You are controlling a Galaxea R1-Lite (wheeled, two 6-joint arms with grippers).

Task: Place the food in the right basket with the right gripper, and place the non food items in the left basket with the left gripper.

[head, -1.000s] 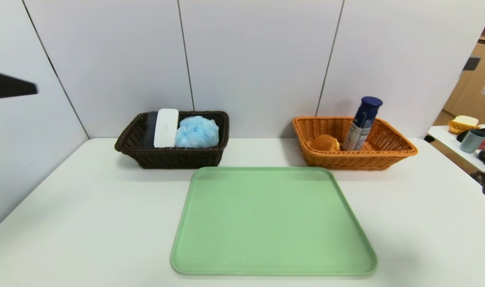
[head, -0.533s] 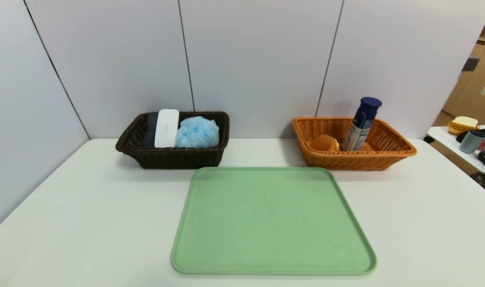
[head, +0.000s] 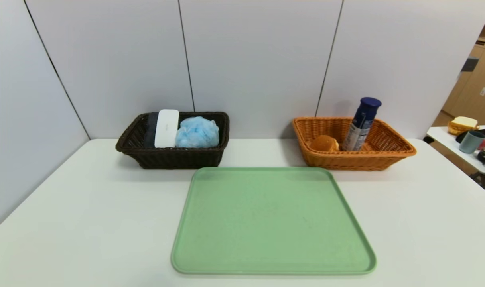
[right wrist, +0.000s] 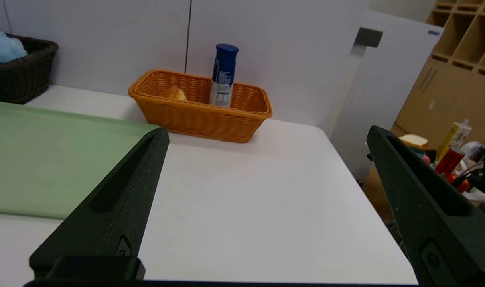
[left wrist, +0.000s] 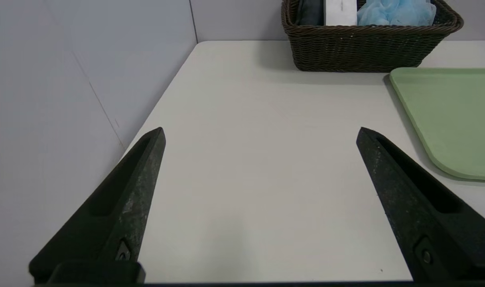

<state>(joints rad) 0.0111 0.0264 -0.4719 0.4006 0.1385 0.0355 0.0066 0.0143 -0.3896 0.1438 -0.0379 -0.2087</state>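
Observation:
The dark brown left basket (head: 170,157) holds a white flat case (head: 166,128), a dark item and a blue mesh puff (head: 197,132). The orange right basket (head: 354,159) holds a bread bun (head: 324,142) and a blue-capped can (head: 361,124) leaning on its wall. The green tray (head: 272,221) is bare. My left gripper (left wrist: 260,133) is open and empty over the table's left part, short of the dark basket (left wrist: 366,48). My right gripper (right wrist: 266,133) is open and empty over the table's right part, short of the orange basket (right wrist: 200,111). Neither gripper shows in the head view.
Grey wall panels stand behind the baskets and along the table's left side (left wrist: 67,99). The table's right edge (right wrist: 370,199) drops off beside my right gripper. A side table (head: 470,153) with a cup and clutter stands at the far right.
A dark arm part at the head view's left edge and another at its right edge have both left the view. Baskets and tray have not moved.

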